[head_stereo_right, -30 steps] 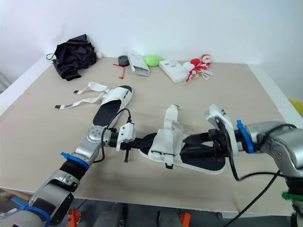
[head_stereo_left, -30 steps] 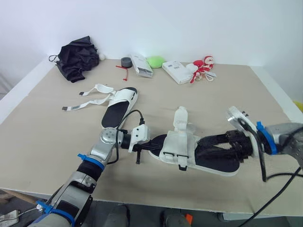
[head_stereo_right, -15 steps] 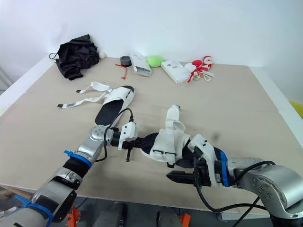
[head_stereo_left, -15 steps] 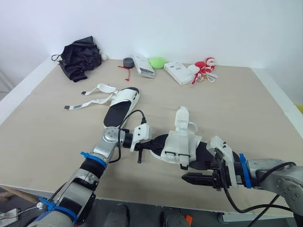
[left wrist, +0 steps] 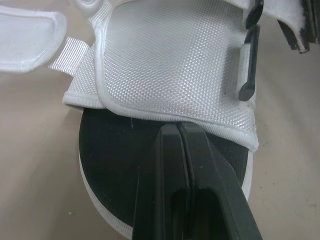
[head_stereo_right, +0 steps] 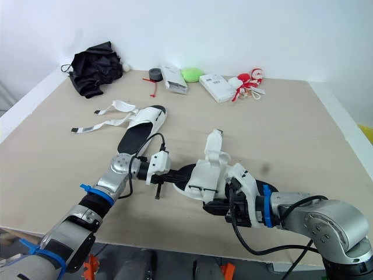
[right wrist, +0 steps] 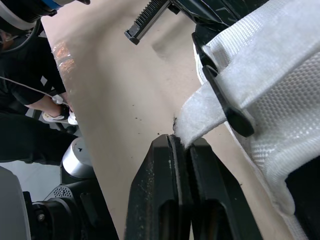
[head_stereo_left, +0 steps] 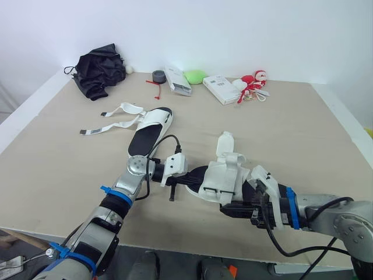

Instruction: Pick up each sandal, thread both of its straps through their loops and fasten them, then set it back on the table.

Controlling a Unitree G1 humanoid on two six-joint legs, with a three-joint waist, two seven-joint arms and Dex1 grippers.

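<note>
Right wrist view: right jaws, coming over from heel, now pinching strap tip (right wrist: 198, 118), already through loop (right wrist: 227, 106); left jaws clenched, pressing sandal (head_stereo_left: 218, 178) insole; threading under way.

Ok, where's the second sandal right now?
Left eye view: the second sandal lies on the table, robot's left, just beyond the left gripper, straps spread open.

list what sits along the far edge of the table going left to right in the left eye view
black fabric bundle -> small white ball -> dark tape roll -> white packet -> green object -> white box -> red and white toy
</note>
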